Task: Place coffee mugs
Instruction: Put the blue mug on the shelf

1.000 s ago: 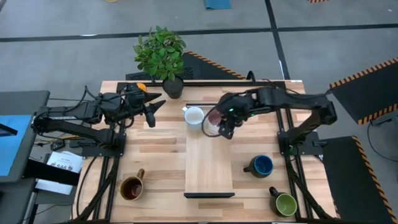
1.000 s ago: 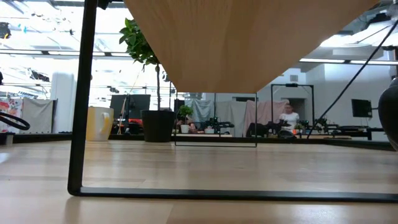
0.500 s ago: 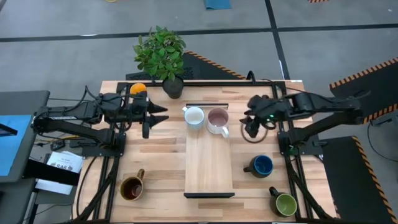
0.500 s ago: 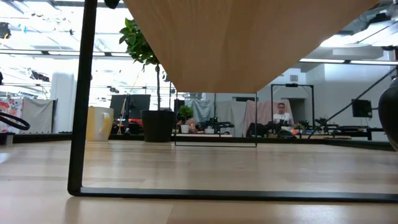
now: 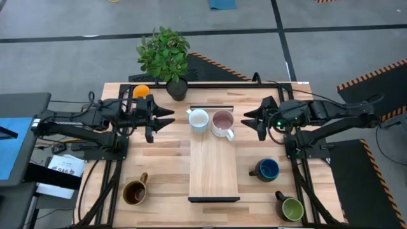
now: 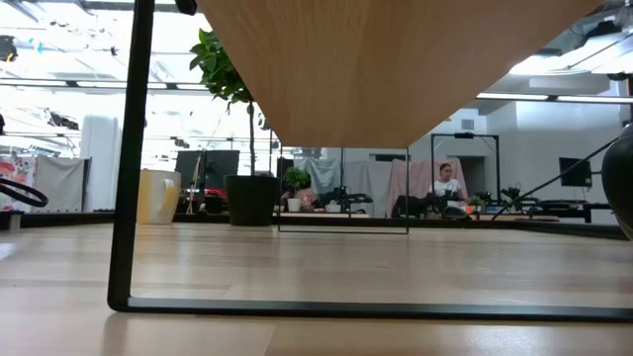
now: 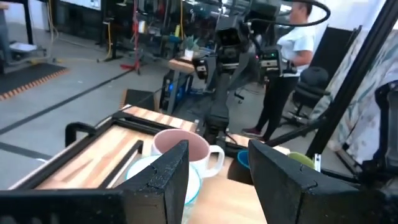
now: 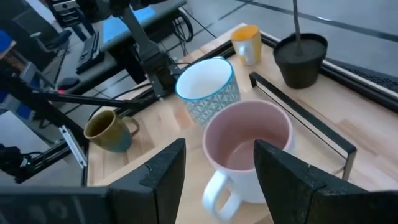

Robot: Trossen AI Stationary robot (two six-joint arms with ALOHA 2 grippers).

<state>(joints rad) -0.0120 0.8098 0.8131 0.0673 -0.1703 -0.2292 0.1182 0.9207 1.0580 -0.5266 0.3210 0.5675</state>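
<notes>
So the right gripper (image 5: 254, 121) sits with its fingers spread apart and nothing between them, hovering just off the 3 o'clock side of the pink mug (image 5: 222, 122). Its wrist view looks straight into that pink mug (image 8: 247, 149), with the white and pale blue mug (image 8: 208, 89) right behind it.

Over on the other side, the left gripper (image 5: 166, 117) is spread too, also empty, pointing in from 9 o'clock toward the white and pale blue mug (image 5: 199, 119). Both mugs stand upright, just beside each other, at the 12 o'clock end of the raised wooden board (image 5: 214, 172) in the middle of the table (image 5: 162, 165).

The rest of the mugs are scattered around:
- orange mug (image 5: 140, 91) at the far corner behind the left arm, about 10 o'clock
- brown mug (image 5: 134, 191) near 7 o'clock
- dark blue mug (image 5: 267, 169) around 4 o'clock
- green mug (image 5: 290, 208) at the corner near 5 o'clock

A potted plant (image 5: 166, 58) sits at the 12 o'clock edge. A person (image 7: 290, 68) stands in the room beyond the table.
</notes>
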